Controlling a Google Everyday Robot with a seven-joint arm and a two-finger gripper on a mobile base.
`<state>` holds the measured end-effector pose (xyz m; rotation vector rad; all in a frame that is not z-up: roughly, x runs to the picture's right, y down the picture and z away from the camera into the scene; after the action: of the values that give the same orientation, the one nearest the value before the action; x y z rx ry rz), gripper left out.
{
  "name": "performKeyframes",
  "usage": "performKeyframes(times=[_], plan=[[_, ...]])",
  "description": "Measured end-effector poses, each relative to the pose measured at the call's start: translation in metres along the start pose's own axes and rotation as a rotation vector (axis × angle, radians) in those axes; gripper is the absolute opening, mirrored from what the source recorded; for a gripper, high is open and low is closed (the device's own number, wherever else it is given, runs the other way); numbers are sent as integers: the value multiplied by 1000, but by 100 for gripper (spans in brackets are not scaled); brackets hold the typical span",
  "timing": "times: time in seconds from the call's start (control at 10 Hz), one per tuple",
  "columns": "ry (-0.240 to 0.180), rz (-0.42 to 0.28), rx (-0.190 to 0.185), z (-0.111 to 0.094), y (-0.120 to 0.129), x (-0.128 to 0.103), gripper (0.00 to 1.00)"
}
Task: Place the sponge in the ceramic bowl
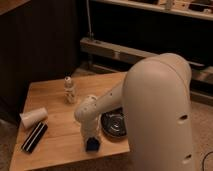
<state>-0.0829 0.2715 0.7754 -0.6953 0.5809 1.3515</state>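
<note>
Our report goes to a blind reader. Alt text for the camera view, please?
A white robot arm's gripper reaches down to a dark-blue sponge near the wooden table's front edge, beside a black bowl. A tipped paper cup, a striped box and a small bottle sit elsewhere on it.

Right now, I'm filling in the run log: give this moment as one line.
gripper: low, at sponge | ceramic bowl: close beside sponge, no sponge inside | placing: not yet done

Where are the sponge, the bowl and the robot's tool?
sponge (92,145), camera view, blue front face.
ceramic bowl (116,123), camera view, bare grey centre.
tool (90,135), camera view, tip just above sponge.
</note>
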Motion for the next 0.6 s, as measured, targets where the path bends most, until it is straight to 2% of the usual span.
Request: performKeyframes(times=[0.1, 0.3, 0.4, 0.6], plan=[[5, 0, -2, -2, 2, -1, 12], [-8, -7, -20, -16, 6, -2, 9], [-28, -8, -40, -29, 7, -2, 9], [-94, 1, -103, -62, 4, -2, 9]])
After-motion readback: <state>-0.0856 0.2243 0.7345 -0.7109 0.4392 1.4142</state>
